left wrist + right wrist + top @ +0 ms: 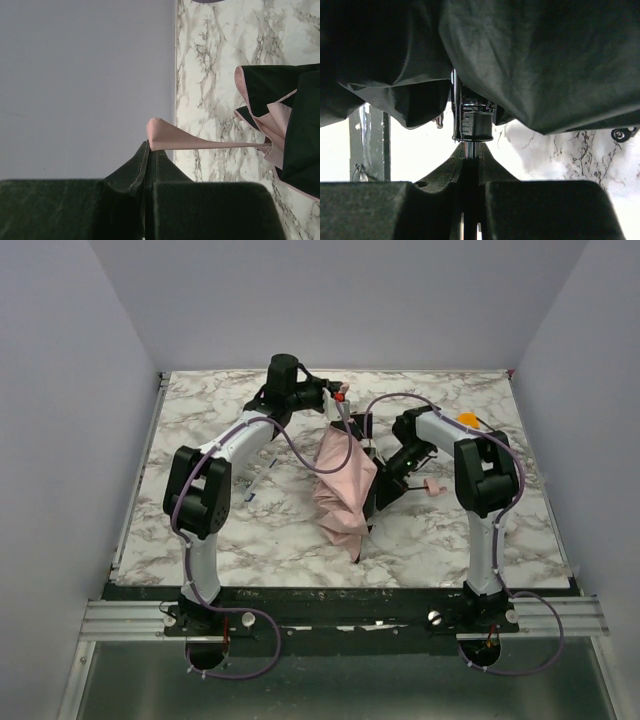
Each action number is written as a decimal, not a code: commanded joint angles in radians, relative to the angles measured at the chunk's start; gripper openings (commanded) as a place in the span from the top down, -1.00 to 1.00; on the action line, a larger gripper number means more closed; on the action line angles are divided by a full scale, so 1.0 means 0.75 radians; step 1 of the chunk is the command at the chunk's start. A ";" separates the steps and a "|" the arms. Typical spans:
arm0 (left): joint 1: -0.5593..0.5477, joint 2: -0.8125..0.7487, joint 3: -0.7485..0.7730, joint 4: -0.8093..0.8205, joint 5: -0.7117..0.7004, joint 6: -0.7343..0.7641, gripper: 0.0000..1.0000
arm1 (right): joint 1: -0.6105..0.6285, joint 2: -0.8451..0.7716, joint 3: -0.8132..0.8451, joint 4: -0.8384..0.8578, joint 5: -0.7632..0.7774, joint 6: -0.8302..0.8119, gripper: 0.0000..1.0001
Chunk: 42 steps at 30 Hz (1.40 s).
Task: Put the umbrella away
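The umbrella (343,485) sits over the middle of the table (250,540), between the two arms, as a loose, half-collapsed bundle. It is wider near the top and tapers to a point toward the near edge. Its outer face is pale pink, thin and crumpled into soft folds. The wrist views show a dark, matte lining inside, edged with a narrow pink hem.

The left jaws are closed on the end of the pink strap (210,145), a flat, narrow band of fabric. It runs taut from the fingertips across to the canopy.

The right jaws are clamped on the slim, shiny metal shaft (470,150), just below a black ribbed collar (476,125). Dark canopy panels billow above that collar.

The table has a glossy white marble pattern with grey veins. A small orange object (467,419) lies on it behind the right arm, well apart from the umbrella.
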 commanded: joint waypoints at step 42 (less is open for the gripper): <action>0.053 -0.945 -0.615 -0.403 0.400 -0.500 -0.97 | -0.009 0.094 -0.008 -0.080 0.025 -0.026 0.99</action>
